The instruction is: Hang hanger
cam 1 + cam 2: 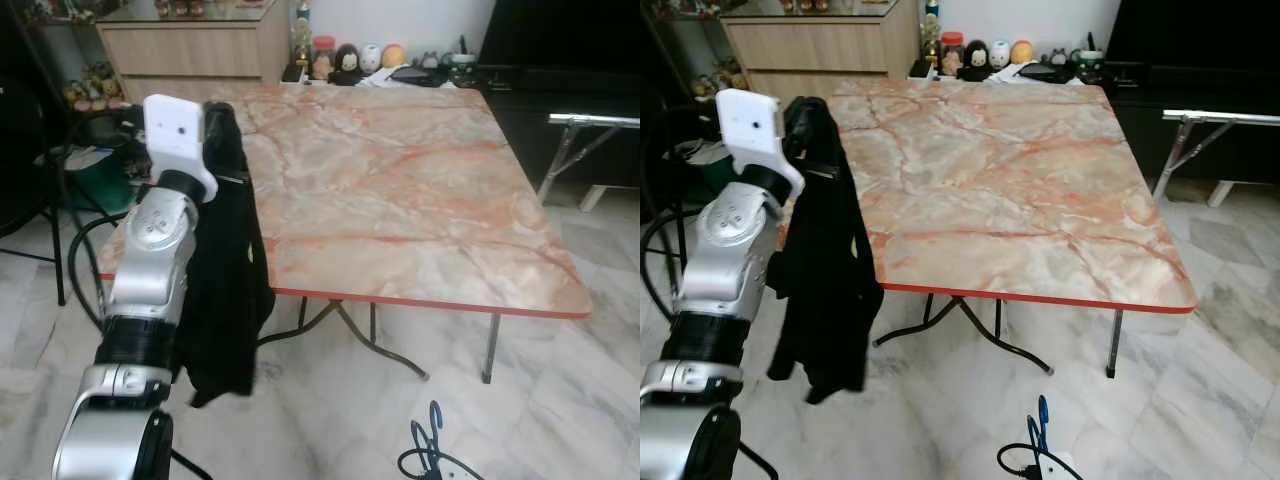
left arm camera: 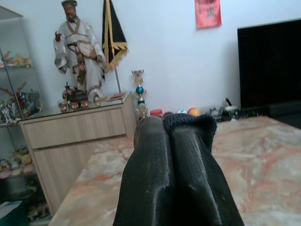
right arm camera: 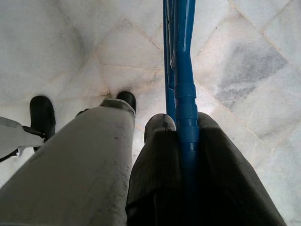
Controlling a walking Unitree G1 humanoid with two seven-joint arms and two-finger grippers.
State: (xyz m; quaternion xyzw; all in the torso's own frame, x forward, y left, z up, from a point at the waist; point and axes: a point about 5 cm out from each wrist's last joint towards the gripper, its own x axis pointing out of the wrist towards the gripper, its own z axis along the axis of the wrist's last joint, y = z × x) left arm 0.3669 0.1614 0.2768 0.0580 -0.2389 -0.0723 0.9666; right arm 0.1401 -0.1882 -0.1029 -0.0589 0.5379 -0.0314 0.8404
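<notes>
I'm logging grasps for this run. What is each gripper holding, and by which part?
The left gripper is shut on a fold of the black garment near its top. The right gripper pinches the blue hanger along one straight bar.

— Head pair?
— High, facing forward-down over the marble table (image 1: 420, 200); both share it.
— Wrists?
— Left looks along the left gripper (image 2: 171, 141) toward the cabinet (image 2: 75, 136); right, past the right gripper (image 3: 164, 155), faces floor (image 3: 70, 42).

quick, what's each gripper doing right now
Left gripper: jaws shut on the black garment, raised by the table.
Right gripper: jaws shut on the blue hanger, low over the floor.
</notes>
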